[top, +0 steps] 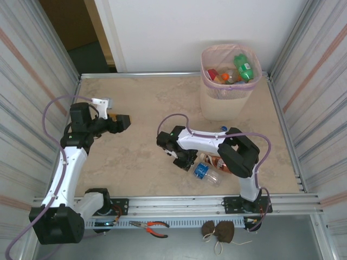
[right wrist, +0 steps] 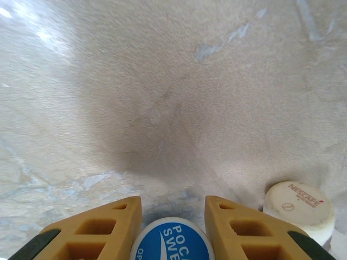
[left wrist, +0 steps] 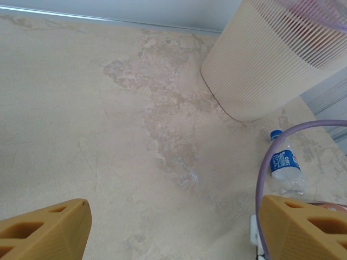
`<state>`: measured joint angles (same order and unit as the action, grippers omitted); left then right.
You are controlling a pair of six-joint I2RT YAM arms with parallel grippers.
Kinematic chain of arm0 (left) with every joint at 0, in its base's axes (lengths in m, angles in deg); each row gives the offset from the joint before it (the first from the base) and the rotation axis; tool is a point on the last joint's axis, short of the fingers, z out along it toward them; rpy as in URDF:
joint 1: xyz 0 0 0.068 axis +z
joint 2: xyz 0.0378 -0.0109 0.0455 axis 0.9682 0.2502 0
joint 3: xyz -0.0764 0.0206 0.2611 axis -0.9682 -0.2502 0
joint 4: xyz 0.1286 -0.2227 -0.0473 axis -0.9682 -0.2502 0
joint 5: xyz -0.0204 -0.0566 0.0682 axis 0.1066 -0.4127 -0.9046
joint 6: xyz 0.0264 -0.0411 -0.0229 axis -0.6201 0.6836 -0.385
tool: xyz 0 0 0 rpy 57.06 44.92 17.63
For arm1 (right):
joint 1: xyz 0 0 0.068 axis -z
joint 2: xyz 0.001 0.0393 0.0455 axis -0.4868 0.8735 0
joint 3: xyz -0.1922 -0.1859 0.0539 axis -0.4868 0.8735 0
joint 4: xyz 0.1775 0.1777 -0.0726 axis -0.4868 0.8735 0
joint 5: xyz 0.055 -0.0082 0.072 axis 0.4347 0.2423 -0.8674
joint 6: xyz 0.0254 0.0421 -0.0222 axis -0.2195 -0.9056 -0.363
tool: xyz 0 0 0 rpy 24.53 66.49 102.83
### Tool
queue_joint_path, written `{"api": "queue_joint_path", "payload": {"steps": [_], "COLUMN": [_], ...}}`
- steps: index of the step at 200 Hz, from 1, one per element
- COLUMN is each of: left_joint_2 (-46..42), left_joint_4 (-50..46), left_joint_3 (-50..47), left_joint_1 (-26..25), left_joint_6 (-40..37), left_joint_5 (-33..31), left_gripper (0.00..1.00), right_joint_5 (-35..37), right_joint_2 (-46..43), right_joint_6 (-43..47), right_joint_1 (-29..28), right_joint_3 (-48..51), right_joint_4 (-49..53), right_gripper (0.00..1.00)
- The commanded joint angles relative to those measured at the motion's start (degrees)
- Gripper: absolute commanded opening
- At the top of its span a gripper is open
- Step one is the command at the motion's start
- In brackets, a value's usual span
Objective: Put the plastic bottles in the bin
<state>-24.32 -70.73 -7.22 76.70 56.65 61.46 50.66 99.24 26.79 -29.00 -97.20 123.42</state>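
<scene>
Right hand [right wrist: 172, 208] pinches a smooth, blue-labelled bottle [top: 203, 171] lying flat, pointing lower right. Left hand [left wrist: 173, 201] hangs spread over the mottled counter [left wrist: 108, 108].

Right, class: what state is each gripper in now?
Left gripper: open, holding nothing.
Right gripper: shut on the blue-capped bottle.

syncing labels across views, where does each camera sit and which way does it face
Top external: above and behind the arm bases, looking down on the beige marbled table; both arms, left hand and right hand show.
Left wrist: low, facing across the table to the tall beige slotted plastic bin; its open yellow fingers show.
Right wrist: close over the table, facing down; its fingers shut on a blue-labelled clear plastic bottle.
Shared: top and left wrist both show the bin.
</scene>
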Motion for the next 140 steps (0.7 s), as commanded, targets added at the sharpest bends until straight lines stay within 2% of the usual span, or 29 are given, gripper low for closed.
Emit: {"api": "queue_joint_path", "payload": {"steps": [1, 78, 140], "left_joint_2": [-1.4, -1.2, -1.2], "left_joint_4": [1.0, 2.1, 2.8], "left_joint_3": [-0.8, -1.1, -1.4], "left_joint_1": [0.6, 1.3, 1.6], "left_joint_6": [-1.1, -0.8, -0.8], "left_joint_5": [1.3, 2.6, 3.0], "left_gripper": [0.81, 0.81, 0.81], "right_joint_5": [-3.7, -12.0, -16.5], "right_joint_2": [-5.6, -20.7, -33.4], "right_joint_6": [-0.5, -5.9, -14.4], "right_joint_1": [0.6, 9.4, 21.0], "right_joint_3": [-2.8, -4.7, -2.1], "right_joint_4": [1.6, -7.1, -24.0], "right_gripper": [0.23, 0.23, 0.22]}}
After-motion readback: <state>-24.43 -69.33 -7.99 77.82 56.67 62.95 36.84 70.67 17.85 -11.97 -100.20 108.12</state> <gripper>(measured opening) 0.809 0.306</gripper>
